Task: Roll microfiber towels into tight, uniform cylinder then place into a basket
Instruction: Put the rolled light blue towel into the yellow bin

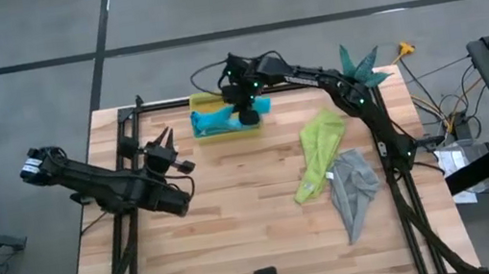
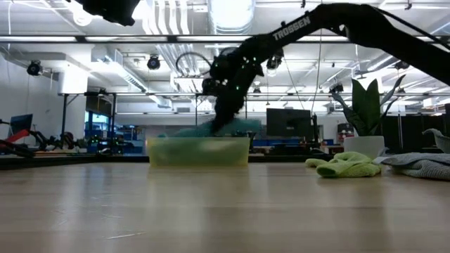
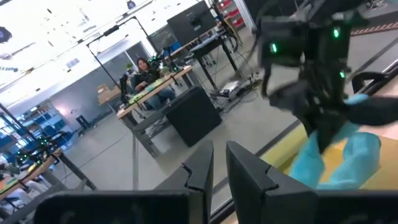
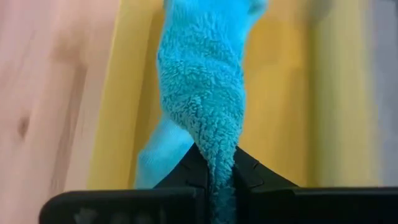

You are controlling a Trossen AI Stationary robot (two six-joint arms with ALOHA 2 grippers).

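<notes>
The right end effector (image 4: 216, 177) is pinching a light blue towel (image 4: 202, 81) between closed fingers, hanging it over the yellow basket (image 1: 209, 128) at the upper centre of the high view. "TROSSEN" is showing in white on its arm in the low view. The left end effector (image 1: 165, 141), fingers nearly together and holding nothing, is hovering at centre left. The lime green towel (image 1: 317, 150) and grey towel (image 1: 353, 189) are lying at right on the worktop (image 1: 240, 235).

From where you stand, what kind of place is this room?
Probably a robotics lab or workshop. Beyond the wooden table the low view shows exposed ceiling ducts and monitors, and the left wrist view shows a person at a workbench on a bare concrete floor.
</notes>
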